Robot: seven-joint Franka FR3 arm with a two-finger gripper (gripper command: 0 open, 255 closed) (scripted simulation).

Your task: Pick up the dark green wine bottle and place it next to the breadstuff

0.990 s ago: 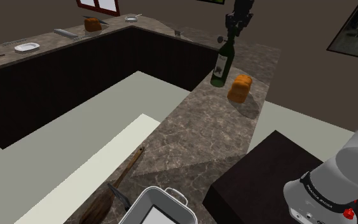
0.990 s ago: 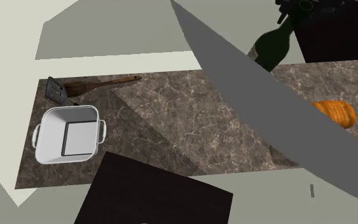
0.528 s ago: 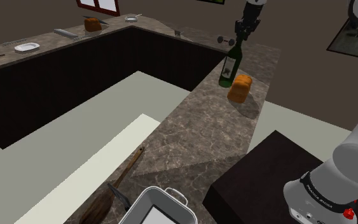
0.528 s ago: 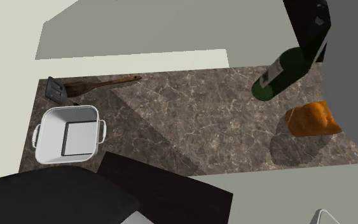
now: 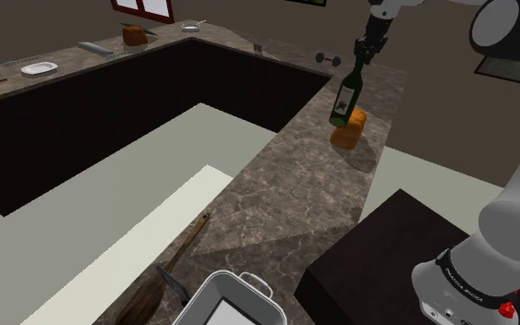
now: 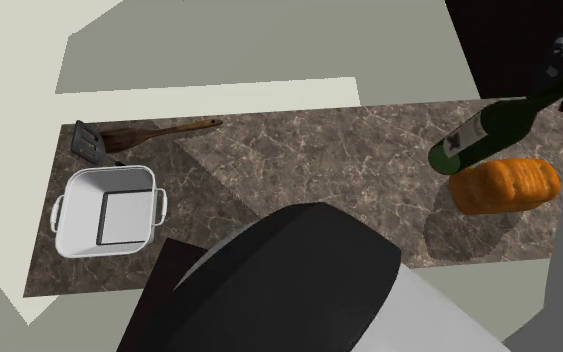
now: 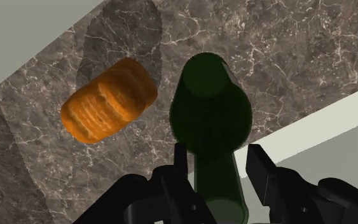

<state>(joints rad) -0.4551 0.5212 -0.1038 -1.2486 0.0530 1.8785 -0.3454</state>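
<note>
Shoulder view: shows the claw (image 5: 367, 51) clamped on the neck of the dark green wine bottle (image 5: 344, 100). Shows the bottle hanging tilted, apparently clear of the worktop (image 5: 285, 194), just in front of the orange bread loaf (image 5: 347, 132) at the far end. Also shows a white pot (image 5: 199, 303) and a wooden-handled spatula (image 5: 191, 238) at the near end, well apart from both.

Second exterior view: places the bottle's base just beside the loaf, neck slanting up toward the claw. Adds a shadow on the worktop by the loaf, consistent with a lifted bottle.

Wrist view: looks down along the bottle. Confirms the fingers (image 7: 180, 162) on either side of the neck, a detail not readable elsewhere.

Progress, as judged: pick-up done, carry nearly done. Left to do: set upright beside the loaf, release, withdraw.
</note>
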